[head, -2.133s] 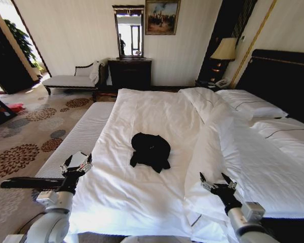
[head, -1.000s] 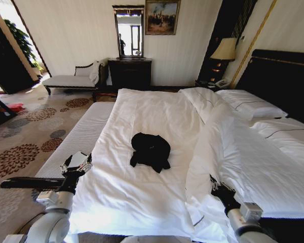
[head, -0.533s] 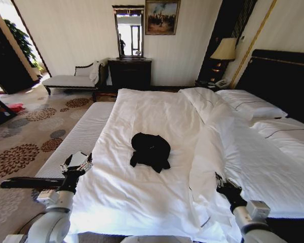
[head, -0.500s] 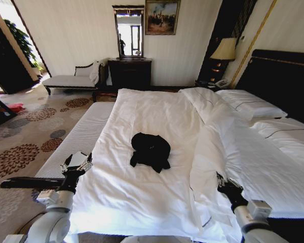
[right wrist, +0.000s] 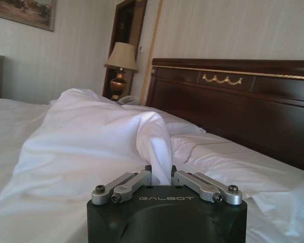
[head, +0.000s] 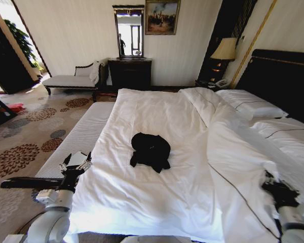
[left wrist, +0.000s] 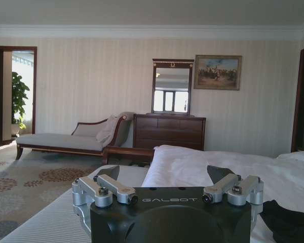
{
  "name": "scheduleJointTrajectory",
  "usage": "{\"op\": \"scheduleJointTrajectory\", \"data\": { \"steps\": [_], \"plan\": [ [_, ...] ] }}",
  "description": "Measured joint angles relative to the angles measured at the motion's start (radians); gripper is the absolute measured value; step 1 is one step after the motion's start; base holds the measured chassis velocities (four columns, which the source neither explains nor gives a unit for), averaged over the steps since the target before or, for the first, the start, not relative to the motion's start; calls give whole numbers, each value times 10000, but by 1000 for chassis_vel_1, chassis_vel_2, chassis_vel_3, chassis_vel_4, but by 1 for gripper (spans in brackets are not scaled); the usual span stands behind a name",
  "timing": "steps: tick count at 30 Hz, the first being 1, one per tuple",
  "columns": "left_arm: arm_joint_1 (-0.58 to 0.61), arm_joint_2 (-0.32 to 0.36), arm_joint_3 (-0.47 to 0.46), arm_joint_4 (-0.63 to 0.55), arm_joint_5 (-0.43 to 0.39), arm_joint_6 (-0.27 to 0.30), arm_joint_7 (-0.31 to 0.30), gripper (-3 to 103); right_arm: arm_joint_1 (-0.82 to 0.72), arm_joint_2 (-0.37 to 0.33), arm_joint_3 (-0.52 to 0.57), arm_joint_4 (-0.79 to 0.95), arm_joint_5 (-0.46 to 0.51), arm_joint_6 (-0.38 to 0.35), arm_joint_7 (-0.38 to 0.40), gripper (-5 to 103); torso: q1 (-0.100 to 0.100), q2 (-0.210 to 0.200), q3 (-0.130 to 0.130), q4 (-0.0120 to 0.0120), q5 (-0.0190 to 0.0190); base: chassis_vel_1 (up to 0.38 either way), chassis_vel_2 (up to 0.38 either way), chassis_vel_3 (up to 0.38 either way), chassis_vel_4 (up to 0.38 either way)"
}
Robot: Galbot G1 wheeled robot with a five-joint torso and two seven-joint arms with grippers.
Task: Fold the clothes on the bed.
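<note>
Low — right gripper (head: 271, 183) pinching duvet (right wrist: 91, 147); left gripper (head: 76, 163) open.

Striped pale walls; floral carpet (head: 25, 147); chaise (head: 71, 78), dark dresser (head: 129, 72), mirror (head: 128, 31), painting (head: 162, 16), unlit lamp (head: 224, 50).

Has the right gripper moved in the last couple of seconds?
Yes. The right gripper, shut on the white duvet, has swung to the robot's right, away from the black top, toward the headboard.
</note>
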Motion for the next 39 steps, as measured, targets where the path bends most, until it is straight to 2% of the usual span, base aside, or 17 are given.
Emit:
{"op": "scheduleJointTrajectory", "data": {
  "steps": [3,5,11,12,14,17,21,23,29,32,39],
  "plan": [
    [-4,4,14,18,0,2,-10,96,263,-106,376,-698,84,78,-5,2,0,-1,1,4,0,0,0,0,0],
    [5,5,2,23,-9,3,-11,102,435,-239,652,-1305,169,133,-6,2,0,0,0,4,0,0,0,0,0],
    [20,7,-54,44,-36,2,-12,100,683,-452,966,-2314,133,270,-7,2,0,0,0,2,0,0,0,0,0],
    [27,11,-66,45,-41,1,-11,98,776,-545,1054,-2679,92,326,-6,2,0,0,0,2,0,0,0,0,0],
    [28,16,-79,44,-45,0,-13,102,956,-790,1195,-3314,49,391,-5,2,0,0,0,1,0,0,0,0,0],
    [54,17,-87,12,-45,0,-19,96,1253,-1261,1325,-4223,-158,556,-6,2,0,0,0,2,0,0,0,0,0],
    [79,14,-90,-8,-43,0,-21,98,1399,-1493,1376,-4735,-297,671,-16,2,0,0,1,4,0,0,0,0,0],
    [121,0,-102,-33,-24,0,-27,101,1675,-1888,1461,-5969,-651,1008,-25,2,0,0,1,5,0,0,0,0,0],
    [145,-9,-97,-36,29,0,-39,99,2076,-2340,1476,-7768,-1058,1543,-29,2,0,0,0,0,2,0,0,0,0],
    [109,-9,-53,-68,66,17,-74,99,2564,-2597,1464,-8904,-1634,2080,-10,2,0,0,0,3,1,0,0,0,0],
    [119,-16,-33,-91,109,49,-96,99,3195,-2858,1290,-10416,-2067,2405,161,2,0,0,1,5,0,0,0,0,0]
  ]
}}
